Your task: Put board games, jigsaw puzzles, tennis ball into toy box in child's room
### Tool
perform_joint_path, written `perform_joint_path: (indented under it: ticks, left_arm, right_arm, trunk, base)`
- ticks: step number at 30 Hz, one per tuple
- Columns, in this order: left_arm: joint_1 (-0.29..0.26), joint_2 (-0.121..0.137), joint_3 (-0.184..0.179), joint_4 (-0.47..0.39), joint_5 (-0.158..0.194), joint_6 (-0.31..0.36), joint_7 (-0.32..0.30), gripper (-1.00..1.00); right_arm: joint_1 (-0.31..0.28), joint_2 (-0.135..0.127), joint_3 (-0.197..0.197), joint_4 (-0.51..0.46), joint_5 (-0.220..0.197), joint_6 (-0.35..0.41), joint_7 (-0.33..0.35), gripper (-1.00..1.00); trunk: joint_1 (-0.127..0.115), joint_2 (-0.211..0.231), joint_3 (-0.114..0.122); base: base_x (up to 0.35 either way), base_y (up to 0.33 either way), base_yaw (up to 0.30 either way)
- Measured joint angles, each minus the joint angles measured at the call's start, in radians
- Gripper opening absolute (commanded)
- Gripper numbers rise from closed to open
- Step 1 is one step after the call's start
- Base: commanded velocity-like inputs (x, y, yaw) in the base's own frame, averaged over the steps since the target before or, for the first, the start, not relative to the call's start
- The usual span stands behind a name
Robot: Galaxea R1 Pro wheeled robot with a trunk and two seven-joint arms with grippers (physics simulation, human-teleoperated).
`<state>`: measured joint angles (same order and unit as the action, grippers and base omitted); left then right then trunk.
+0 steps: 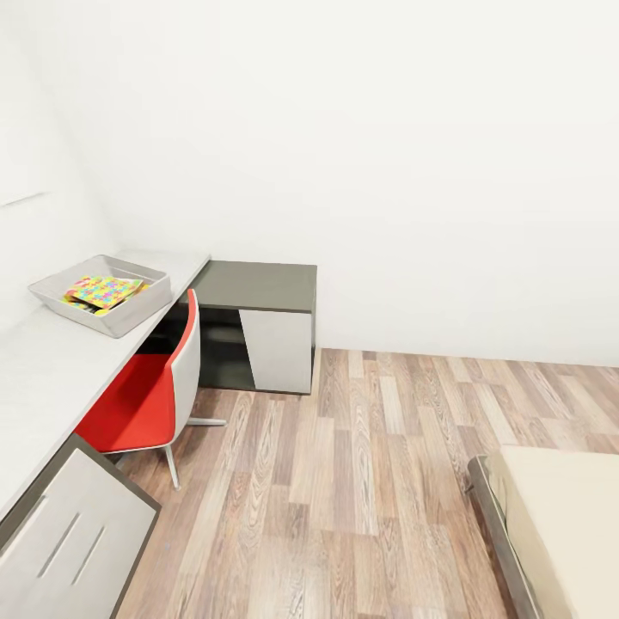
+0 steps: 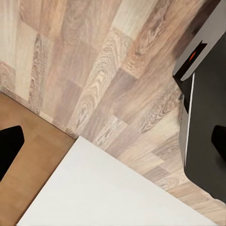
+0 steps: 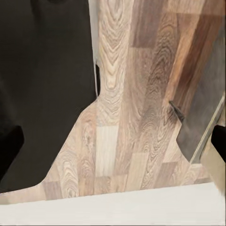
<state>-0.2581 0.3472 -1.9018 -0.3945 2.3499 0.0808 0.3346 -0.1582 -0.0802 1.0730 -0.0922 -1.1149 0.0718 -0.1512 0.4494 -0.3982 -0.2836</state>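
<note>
The light grey toy box (image 1: 131,320) stands on the white-topped desk (image 1: 43,365) along the left wall. Inside it lies a flat jigsaw puzzle (image 1: 105,291) box in a bright multicolour pattern; I cannot tell whether a second one lies beneath it. A corner of the beige bed (image 1: 563,516) shows at the lower right. The board games and the tennis ball are out of view. In the left wrist view my left gripper (image 2: 113,143) is open over wood floor, with nothing between its fingers. My right gripper (image 3: 113,141) is likewise open above the floor.
A red chair (image 1: 142,400) is tucked at the desk, in front of the dark grey cabinet section (image 1: 258,288). A white drawer unit (image 1: 73,529) juts out at the lower left. Wood-plank floor (image 1: 361,481) stretches between desk and bed.
</note>
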Motion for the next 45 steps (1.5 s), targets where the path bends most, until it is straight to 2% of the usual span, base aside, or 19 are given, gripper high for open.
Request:
perform_joint_path:
  ticks: [6, 10, 15, 27, 34, 36, 37, 38, 39, 40, 41, 42, 43, 44, 45]
  left_arm:
    - [0.004, -0.014, 0.000, 0.000, 0.000, 0.000, 0.000, 1.00]
    - [0.004, -0.030, 0.001, 0.000, -0.002, 0.000, 0.000, 1.00]
    - [0.005, -0.037, 0.000, 0.000, -0.002, 0.000, 0.000, 1.00]
    - [0.007, -0.042, 0.000, 0.001, 0.001, 0.001, 0.002, 1.00]
    - [0.049, -0.040, 0.001, -0.003, 0.001, 0.000, 0.002, 1.00]
    - [0.063, -0.039, 0.011, -0.002, -0.004, 0.000, 0.002, 1.00]
    - [0.071, -0.038, 0.027, 0.000, -0.010, 0.000, 0.001, 1.00]
    - [0.081, -0.038, 0.058, 0.005, -0.023, 0.000, 0.001, 1.00]
    - [0.081, -0.038, 0.059, 0.005, -0.024, 0.000, 0.001, 1.00]
    - [0.093, -0.038, 0.102, 0.011, -0.043, 0.000, 0.001, 1.00]
    - [0.107, -0.038, 0.161, 0.019, -0.075, 0.000, 0.000, 1.00]
    - [0.123, -0.038, 0.235, 0.029, -0.123, 0.000, -0.001, 1.00]
    - [0.143, -0.039, 0.322, 0.041, -0.189, 0.001, -0.001, 1.00]
    - [0.164, -0.040, 0.417, 0.056, -0.275, 0.001, -0.002, 1.00]
    - [0.164, -0.040, 0.420, 0.056, -0.278, 0.001, -0.002, 1.00]
  right_arm:
    - [0.052, -0.001, 0.000, 0.045, 0.005, -0.046, -0.001, 1.00]
    - [0.065, -0.003, 0.000, 0.070, 0.009, -0.086, -0.004, 1.00]
    - [0.070, -0.002, 0.000, 0.083, 0.008, -0.104, -0.006, 1.00]
    - [0.074, -0.002, 0.000, 0.092, 0.008, -0.115, -0.006, 1.00]
    - [0.074, -0.001, 0.000, 0.091, 0.008, -0.116, -0.006, 1.00]
    - [0.074, -0.001, 0.000, 0.091, 0.008, -0.117, -0.006, 1.00]
    - [0.074, -0.001, 0.000, 0.092, 0.008, -0.117, -0.006, 1.00]
    - [0.074, -0.001, 0.000, 0.092, 0.008, -0.116, -0.006, 1.00]
    - [0.074, -0.001, 0.000, 0.092, 0.008, -0.116, -0.006, 1.00]
    - [0.074, -0.002, 0.000, 0.092, 0.008, -0.117, -0.006, 1.00]
    - [0.074, -0.002, 0.000, 0.092, 0.008, -0.117, -0.006, 1.00]
    - [0.074, -0.002, 0.000, 0.092, 0.008, -0.117, -0.006, 1.00]
    - [0.074, -0.002, 0.000, 0.092, 0.008, -0.117, -0.006, 1.00]
    - [0.074, -0.002, 0.000, 0.092, 0.008, -0.117, -0.006, 1.00]
    - [0.074, -0.002, 0.000, 0.092, 0.008, -0.117, -0.006, 1.00]
  trunk:
    - [0.000, 0.000, 0.000]
    - [0.000, 0.000, 0.000]
    - [0.000, 0.000, 0.000]
    - [0.000, 0.000, 0.000]
    - [0.000, 0.000, 0.000]
    - [0.000, 0.000, 0.000]
    - [0.000, 0.000, 0.000]
    - [0.000, 0.000, 0.000]
    - [0.000, 0.000, 0.000]
    - [0.000, 0.000, 0.000]
    - [0.000, 0.000, 0.000]
    - [0.000, 0.000, 0.000]
    - [0.000, 0.000, 0.000]
    - [0.000, 0.000, 0.000]
    - [0.000, 0.000, 0.000]
  base:
    - [0.000, 0.000, 0.000]
    - [0.000, 0.000, 0.000]
    - [0.000, 0.000, 0.000]
    - [0.000, 0.000, 0.000]
    - [0.000, 0.000, 0.000]
    - [0.000, 0.000, 0.000]
    - [0.000, 0.000, 0.000]
    - [0.000, 0.000, 0.000]
    - [0.000, 0.000, 0.000]
    - [0.000, 0.000, 0.000]
    - [0.000, 0.000, 0.000]
    - [0.000, 0.000, 0.000]
    - [0.000, 0.000, 0.000]
    - [0.000, 0.000, 0.000]
    - [0.000, 0.000, 0.000]
